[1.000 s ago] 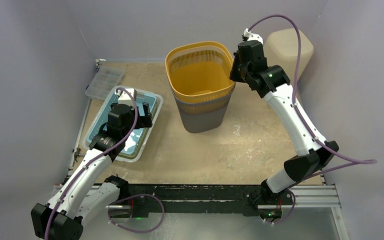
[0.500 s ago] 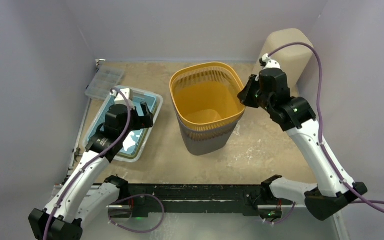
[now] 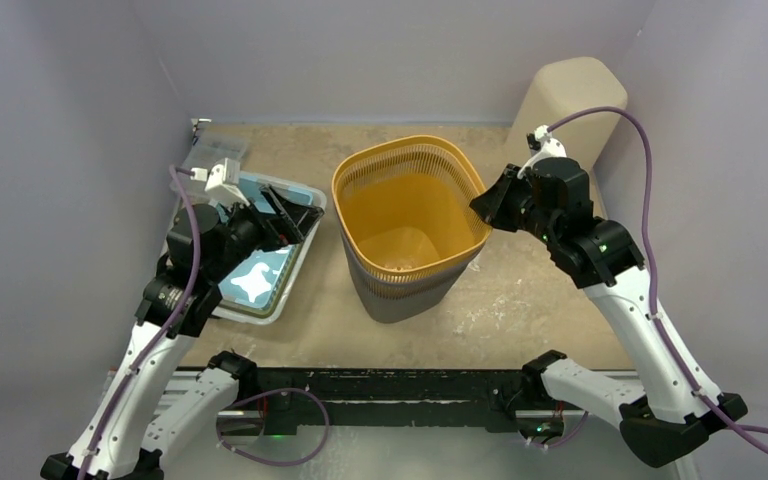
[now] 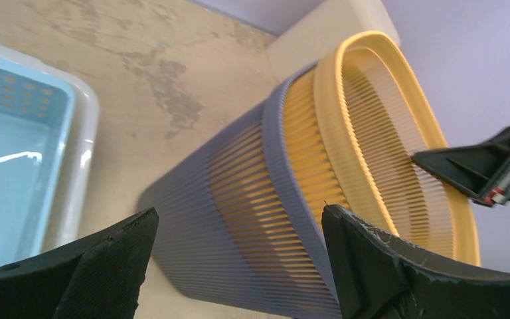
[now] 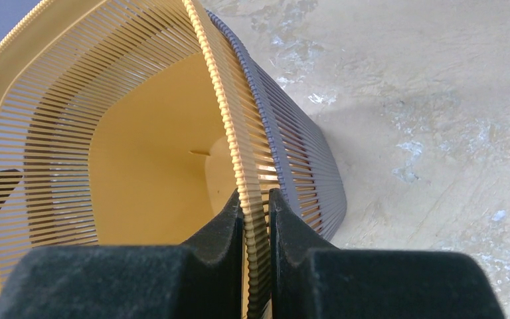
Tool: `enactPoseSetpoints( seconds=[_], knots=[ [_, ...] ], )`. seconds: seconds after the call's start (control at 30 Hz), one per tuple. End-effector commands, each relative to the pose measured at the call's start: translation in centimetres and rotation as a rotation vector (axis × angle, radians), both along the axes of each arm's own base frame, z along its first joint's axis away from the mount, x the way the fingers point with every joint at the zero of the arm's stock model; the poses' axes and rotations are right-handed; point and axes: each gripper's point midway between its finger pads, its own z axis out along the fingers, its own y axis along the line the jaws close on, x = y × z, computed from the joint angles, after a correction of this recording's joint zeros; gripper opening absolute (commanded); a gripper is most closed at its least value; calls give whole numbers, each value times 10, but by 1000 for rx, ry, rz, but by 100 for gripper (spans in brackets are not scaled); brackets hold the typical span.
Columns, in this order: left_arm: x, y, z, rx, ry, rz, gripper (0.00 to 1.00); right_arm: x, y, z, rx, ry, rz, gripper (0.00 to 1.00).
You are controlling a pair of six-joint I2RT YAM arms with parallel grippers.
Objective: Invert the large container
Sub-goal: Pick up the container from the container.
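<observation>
**One thin pinch on a big, leaning basket**

From where I stood, the biggest worry was the table (image 3: 520,300) space. The large container (image 3: 412,245) sat about mid-table, tipped off upright. If it swung over carelessly, it could knock the blue tray (image 3: 260,285) to its left or the beige bin (image 3: 570,100) in the far right corner.

The container also looked like two pieces, a yellow inner basket (image 4: 385,153) nested in a grey outer shell (image 4: 239,219). I judged that turning it over might let the yellow part slide out, or the shell drop away, since only one arm had hold of it.

The grip itself was slight. The right gripper (image 5: 255,199) was pinching just the slatted rim on the container's right side, one finger inside and one outside. Slats that thin could flex or slip free once the weight shifted.

As for position, the container hung to the left of the right gripper, its mouth facing up and a little toward the near side. I could not tell whether its base rested on the table.

The left gripper (image 3: 285,215) was spread wide over the tray, only a small gap from the container's left wall. It pointed at the wall but touched nothing.
</observation>
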Motion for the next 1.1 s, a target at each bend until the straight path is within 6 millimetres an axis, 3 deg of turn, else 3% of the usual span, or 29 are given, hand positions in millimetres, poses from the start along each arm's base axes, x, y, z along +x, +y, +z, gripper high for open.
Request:
enactPoseSetpoints(
  seconds=[0.0, 0.23, 0.47, 0.77, 1.07],
  knots=[
    [-13, -25, 12, -135, 26, -132, 91, -8, 23, 36, 196, -32, 46, 1],
    [-14, -45, -15, -163, 101, -235, 83, -13, 32, 43, 233, -45, 100, 1],
    [-7, -49, -42, -126, 178, -247, 75, -24, 39, 61, 259, -97, 183, 6],
    [-3, -45, -51, -62, 184, -236, 67, -15, 29, 42, 100, -39, 166, 9],
    [-1, -43, -61, -9, 202, -242, 65, 6, 21, 29, -34, 0, 128, 35]
  ],
)
